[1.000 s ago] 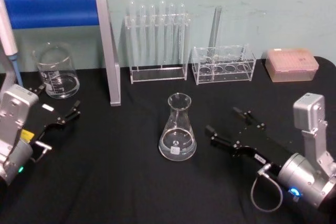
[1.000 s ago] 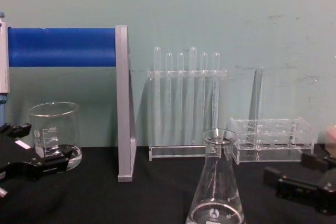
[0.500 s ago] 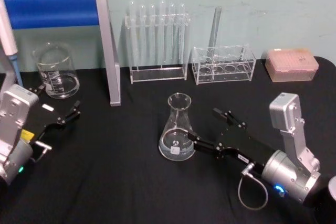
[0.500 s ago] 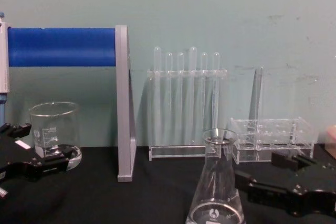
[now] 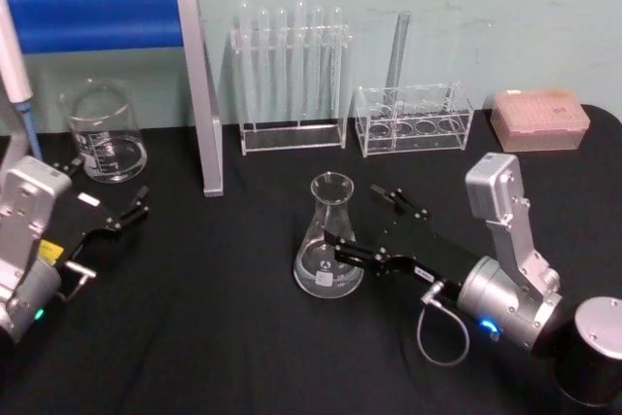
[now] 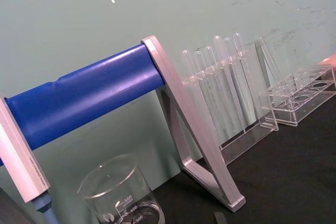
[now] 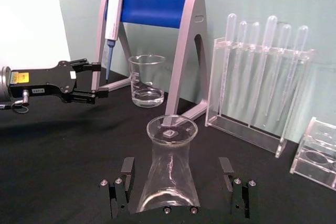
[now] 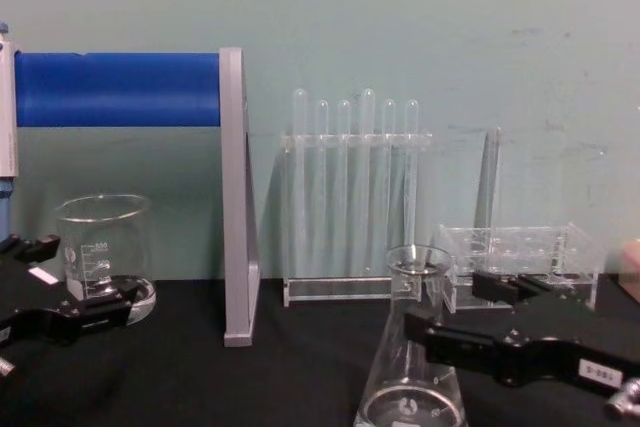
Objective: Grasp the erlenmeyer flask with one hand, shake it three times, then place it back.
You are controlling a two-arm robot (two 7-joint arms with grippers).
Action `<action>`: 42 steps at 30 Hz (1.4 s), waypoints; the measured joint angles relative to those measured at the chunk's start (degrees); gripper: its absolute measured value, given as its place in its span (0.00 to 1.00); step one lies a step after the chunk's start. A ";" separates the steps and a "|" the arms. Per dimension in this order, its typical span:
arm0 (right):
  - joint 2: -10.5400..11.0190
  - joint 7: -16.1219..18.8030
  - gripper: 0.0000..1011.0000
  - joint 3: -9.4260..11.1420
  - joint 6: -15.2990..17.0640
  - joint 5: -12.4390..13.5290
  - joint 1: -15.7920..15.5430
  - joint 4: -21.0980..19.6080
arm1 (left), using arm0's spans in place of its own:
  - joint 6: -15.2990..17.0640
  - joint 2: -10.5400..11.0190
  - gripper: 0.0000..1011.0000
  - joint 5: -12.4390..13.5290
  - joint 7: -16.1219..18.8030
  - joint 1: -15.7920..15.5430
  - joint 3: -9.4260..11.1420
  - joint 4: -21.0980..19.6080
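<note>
On the black table point(image 5: 224, 337), I am seeing the erlenmeyer flask point(image 5: 330, 240) standing upright between the right gripper's point(image 7: 176, 171) spread fingers, untouched, its white print unreadable. The left gripper point(image 7: 102, 80) is sitting agape near the beaker point(image 5: 102, 133).

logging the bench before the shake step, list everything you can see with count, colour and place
clear glass conical erlenmeyer flask: one, clear with white marks, table centre
clear glass cylindrical beaker: one, clear, back left
pipette stand: one, grey frame with blue bar, back left
pipette: one, white and blue, hanging at the stand's left end
tall clear test tube rack: one, holding six clear tubes, back centre
low clear rack: one, holding one tall tube, right of the tall rack
pink box: one, back right
table cover: one, black
left gripper: black, open, idle at left near the beaker
right gripper: black, open, fingers either side of the flask
</note>
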 joint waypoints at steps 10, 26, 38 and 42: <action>-2.86 1.79 0.99 -0.45 0.30 -1.64 3.39 4.05 | 0.00 0.00 0.99 0.00 0.00 0.00 0.00 0.00; -5.33 2.71 0.99 -0.79 0.05 -2.60 5.88 7.15 | 0.00 0.00 0.99 0.00 0.00 0.00 0.00 0.00; -5.55 2.71 0.99 -0.81 0.11 -2.81 6.05 7.34 | 0.00 0.00 0.99 0.00 0.00 0.00 0.00 0.00; -5.54 2.70 0.99 -0.80 0.11 -2.79 6.05 7.34 | 0.00 0.00 0.99 0.00 0.00 0.00 0.00 0.00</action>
